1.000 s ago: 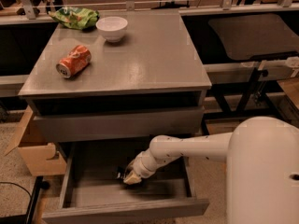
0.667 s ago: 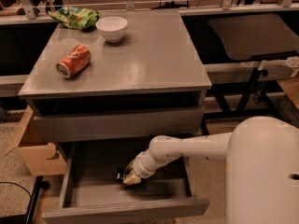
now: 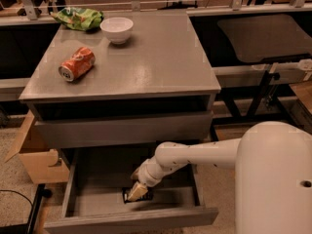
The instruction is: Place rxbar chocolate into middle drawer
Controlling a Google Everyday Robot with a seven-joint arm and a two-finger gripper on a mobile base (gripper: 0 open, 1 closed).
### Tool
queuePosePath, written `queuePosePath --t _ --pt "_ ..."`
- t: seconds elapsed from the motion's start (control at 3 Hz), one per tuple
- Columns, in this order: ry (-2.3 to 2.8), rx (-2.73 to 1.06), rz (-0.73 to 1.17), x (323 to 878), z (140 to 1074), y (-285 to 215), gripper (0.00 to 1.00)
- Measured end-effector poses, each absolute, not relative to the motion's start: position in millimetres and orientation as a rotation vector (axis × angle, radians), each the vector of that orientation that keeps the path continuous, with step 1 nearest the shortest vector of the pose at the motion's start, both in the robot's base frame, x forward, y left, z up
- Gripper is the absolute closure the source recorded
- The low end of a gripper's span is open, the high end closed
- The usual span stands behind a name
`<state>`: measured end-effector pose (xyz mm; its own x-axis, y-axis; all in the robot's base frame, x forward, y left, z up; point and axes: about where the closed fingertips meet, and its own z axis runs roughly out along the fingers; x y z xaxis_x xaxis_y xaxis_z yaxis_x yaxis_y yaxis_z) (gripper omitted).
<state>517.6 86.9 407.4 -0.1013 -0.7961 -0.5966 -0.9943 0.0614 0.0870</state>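
- Reaching over the right side wall of the middle drawer, which stands pulled well out at the bottom of the cabinet, the arm comes in from the robot's white body at the right and slopes down into the tray.
- At its tip the gripper sits low over the drawer floor, near the front and roughly mid-width, in much the same place as a second ago (any shift is too slight to call a move).
- Right at the gripper lies the rxbar chocolate, a dark flat shape showing on either side of the tip, inside the drawer walls and seemingly down on the floor.
- The gripper has let the bar go; the two overlap.
- My reading: with so little changed, the carry is over and the bar is where the task wants it. What remains is a clean lift out.
- The risk I would watch is the wrapper dragging up with the tip as it rises.
- Above, the upper drawer front is closed.
- Farther back on the cabinet top lie a crushed orange can, then a white bowl and a green bag, none of them disturbed.
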Motion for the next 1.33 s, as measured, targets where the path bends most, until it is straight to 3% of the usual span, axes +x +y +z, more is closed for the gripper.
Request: queuePosePath --t 0.33,1.33 --pt "1.956 -1.774 0.666 520 415 81 0.00" --pt "1.993 -1.471 0.609 533 465 -10 0.00"
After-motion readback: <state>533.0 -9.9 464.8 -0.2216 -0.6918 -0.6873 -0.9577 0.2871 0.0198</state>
